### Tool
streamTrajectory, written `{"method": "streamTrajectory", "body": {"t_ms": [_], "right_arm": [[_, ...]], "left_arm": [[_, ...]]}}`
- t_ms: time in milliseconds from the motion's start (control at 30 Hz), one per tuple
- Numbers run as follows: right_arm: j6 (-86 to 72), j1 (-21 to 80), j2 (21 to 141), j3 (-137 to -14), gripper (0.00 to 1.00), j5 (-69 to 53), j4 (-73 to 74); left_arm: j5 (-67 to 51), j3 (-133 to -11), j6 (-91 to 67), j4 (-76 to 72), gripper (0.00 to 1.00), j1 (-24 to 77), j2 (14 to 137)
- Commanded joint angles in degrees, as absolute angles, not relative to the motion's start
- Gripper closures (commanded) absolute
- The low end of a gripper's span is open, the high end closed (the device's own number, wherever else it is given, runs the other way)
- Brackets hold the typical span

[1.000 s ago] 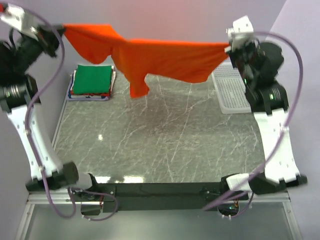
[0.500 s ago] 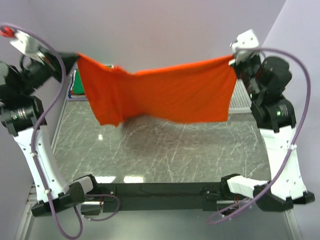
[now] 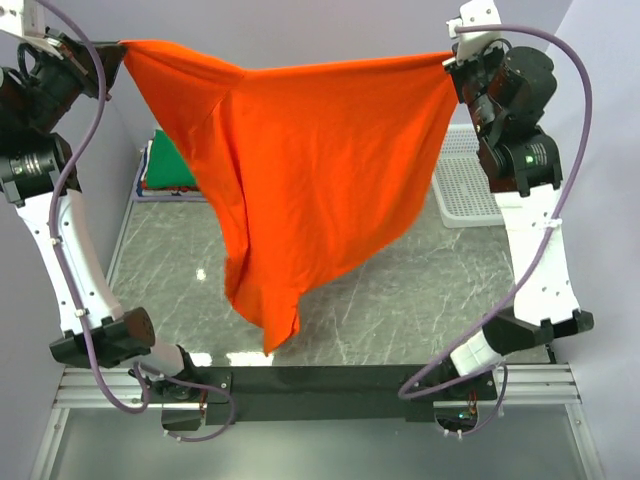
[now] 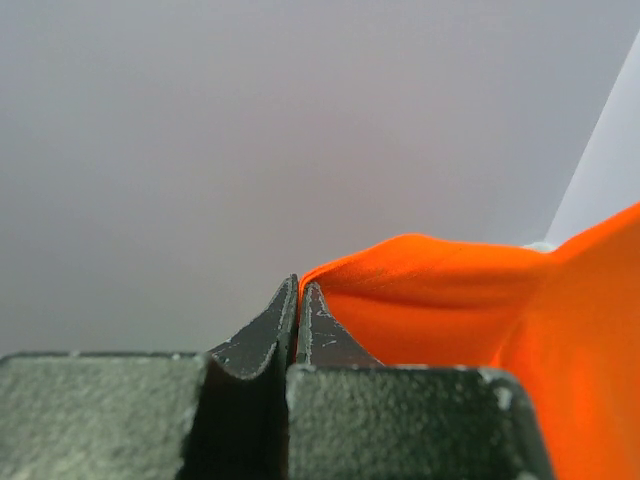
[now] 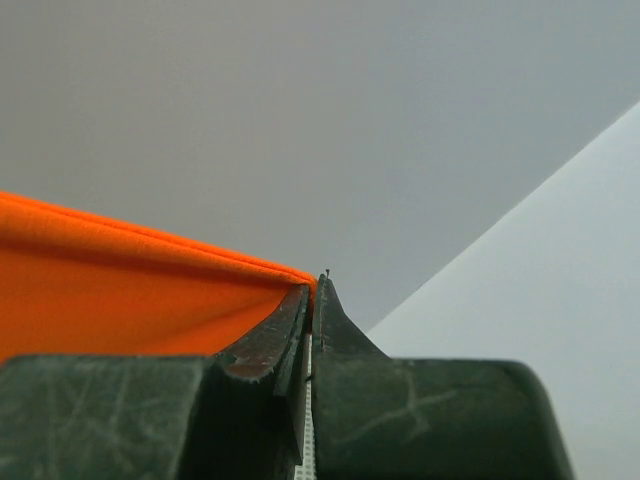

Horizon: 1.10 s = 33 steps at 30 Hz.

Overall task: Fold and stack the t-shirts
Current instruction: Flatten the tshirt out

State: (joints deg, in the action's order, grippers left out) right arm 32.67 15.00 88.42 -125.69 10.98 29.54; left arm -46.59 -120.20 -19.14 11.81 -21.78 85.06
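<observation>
Since the left gripper (image 3: 117,48) and right gripper (image 3: 451,61) each pinch a top corner of the orange shirt (image 3: 310,180), you should expect limp, light, sagging cloth, best held by its edges.

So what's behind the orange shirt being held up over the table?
A green folded shirt peeks out past the left edge of the orange shirt, part of the white basket past its right. The rest of both, and the far middle of the table, is covered.
</observation>
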Motion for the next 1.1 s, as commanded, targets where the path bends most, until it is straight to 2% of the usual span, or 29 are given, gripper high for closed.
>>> {"method": "streamTrajectory", "body": {"t_ms": [0, 167, 333, 467, 633, 800, 900, 1000, 1067], "right_arm": [[33.9, 17.2, 80.7, -125.8, 1.0, 12.8, 28.8], [36.3, 21.4, 69.2, -114.4, 1.0, 14.9, 27.7], [35.2, 23.3, 61.0, -111.3, 1.0, 15.3, 31.7], [34.7, 23.3, 54.9, -110.4, 1.0, 11.1, 35.3], [34.1, 23.3, 48.5, -111.7, 1.0, 6.9, 36.9], [36.7, 23.2, 47.5, -111.4, 1.0, 9.7, 32.1], [39.2, 23.3, 48.2, -110.4, 1.0, 10.4, 30.2], [41.0, 23.3, 48.7, -105.8, 1.0, 8.9, 30.4], [42.1, 23.3, 47.5, -97.0, 1.0, 6.6, 30.2]], "left_arm": [[-44.9, -118.8, -17.4, 7.3, 1.0, -22.1, 77.3], [-44.1, -109.2, -13.0, 8.9, 1.0, -22.2, 65.0], [-41.1, -105.3, -8.6, 14.8, 1.0, -22.2, 55.7], [-38.3, -101.9, -6.2, 17.0, 1.0, -22.1, 45.9], [-32.8, -107.5, -5.4, 18.5, 1.0, -21.9, 41.3], [-29.9, -116.3, -4.6, 21.1, 0.99, -19.4, 44.6], [-34.6, -117.8, -4.0, 22.6, 1.0, -18.7, 46.4], [-46.0, -109.5, -4.1, 24.2, 0.99, -18.7, 44.5], [-52.5, -99.3, -3.8, 26.9, 1.0, -18.7, 42.5]]}}
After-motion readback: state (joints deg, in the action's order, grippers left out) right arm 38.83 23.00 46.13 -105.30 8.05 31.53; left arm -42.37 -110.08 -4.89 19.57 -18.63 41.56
